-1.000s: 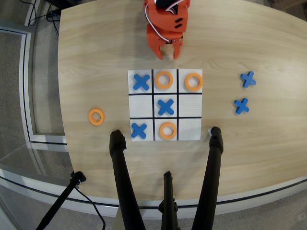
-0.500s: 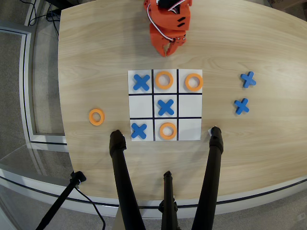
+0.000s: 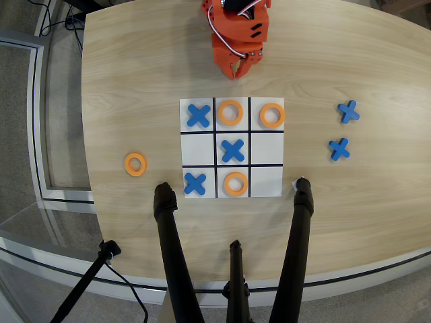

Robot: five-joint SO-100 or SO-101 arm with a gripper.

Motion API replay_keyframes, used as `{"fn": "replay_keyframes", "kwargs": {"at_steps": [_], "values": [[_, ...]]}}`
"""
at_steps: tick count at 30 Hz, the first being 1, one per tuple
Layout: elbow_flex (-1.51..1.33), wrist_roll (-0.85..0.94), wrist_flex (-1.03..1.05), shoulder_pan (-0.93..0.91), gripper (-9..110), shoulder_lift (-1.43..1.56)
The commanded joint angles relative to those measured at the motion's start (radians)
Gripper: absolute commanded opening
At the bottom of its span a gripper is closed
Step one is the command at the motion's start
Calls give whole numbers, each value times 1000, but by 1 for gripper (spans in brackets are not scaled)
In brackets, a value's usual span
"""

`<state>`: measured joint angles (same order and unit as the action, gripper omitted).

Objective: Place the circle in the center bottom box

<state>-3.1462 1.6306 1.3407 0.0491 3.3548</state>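
Observation:
In the overhead view the orange gripper [image 3: 238, 68] is folded back near the robot base at the top, above the board and touching nothing; its jaws look shut and empty. The white 3x3 board [image 3: 267, 151] lies mid-table. The middle cell of the row nearest the base [image 3: 230, 125] holds an orange ring [image 3: 230, 102]. Other orange rings lie in the top right cell [image 3: 272, 104] and in the middle cell of the far row [image 3: 235, 173]. One ring [image 3: 135, 155] lies loose on the table to the left of the board.
Blue X pieces sit in the top left [image 3: 198, 116], centre [image 3: 232, 150] and lower left [image 3: 194, 183] cells. Two more [image 3: 348, 111] [image 3: 339, 149] lie right of the board. Black tripod legs [image 3: 168, 242] [image 3: 300, 229] rise at the near table edge.

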Motion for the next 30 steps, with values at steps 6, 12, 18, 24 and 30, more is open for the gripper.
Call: {"fn": "replay_keyframes", "kwargs": {"at_steps": [6, 12, 18, 24, 30], "values": [[-57, -5, 6, -2, 0, 3], [-57, -5, 6, -2, 0, 3], [-57, -5, 6, -2, 0, 3], [-57, -2, 6, -26, 0, 3], [-57, 0, -12, -1028, 0, 43]]}}
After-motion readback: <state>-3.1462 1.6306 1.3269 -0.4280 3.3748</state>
